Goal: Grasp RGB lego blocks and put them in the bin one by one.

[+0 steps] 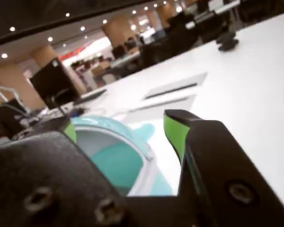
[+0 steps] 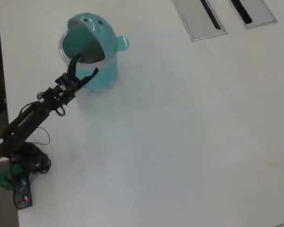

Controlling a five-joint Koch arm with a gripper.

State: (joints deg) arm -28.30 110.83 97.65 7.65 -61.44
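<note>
A small black robot arm reaches across a white table (image 2: 189, 142) so that its gripper (image 2: 86, 65) hangs at the mouth of the bin (image 2: 102, 78), a round teal tub with a domed hood marked by two dark eye dots. The jaws stand part open with nothing between them; in the wrist view the green-lined fingers (image 1: 173, 130) frame the bin's pale rim and teal inside, which lie directly ahead of and below the hand. That pose, part open and poised above the opening, suits letting a block fall in. No red, yellow-green or blue lego block shows on the table in either view; whether any lie inside the bin cannot be told. Two flat grey panels (image 2: 199, 19) with black strips sit well away from the hand, beyond the bin.
</note>
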